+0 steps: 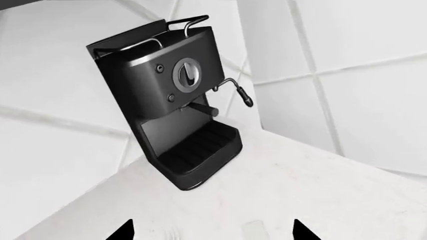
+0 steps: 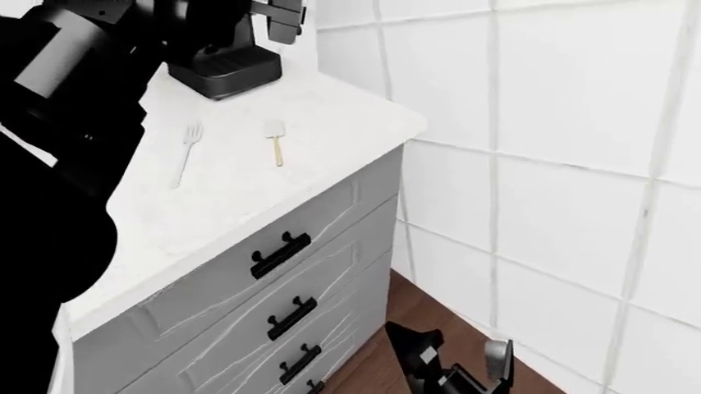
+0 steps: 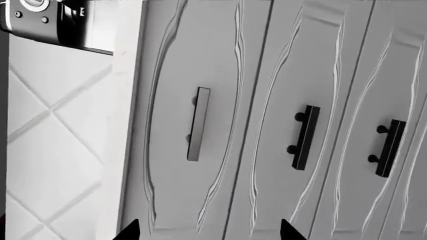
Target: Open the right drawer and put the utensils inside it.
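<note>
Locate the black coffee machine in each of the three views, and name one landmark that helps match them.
Left wrist view: the coffee machine fills the upper middle, standing tilted on the white counter.
Head view: only its base and drip tray show at the top left, behind the fork and spatula.
Right wrist view: a cut-off corner shows at the top left edge.
Shared landmark: the white counter it stands on.

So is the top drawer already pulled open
No, the top drawer sits flush with the drawers below, and the fork and spatula lie on the counter.
</note>
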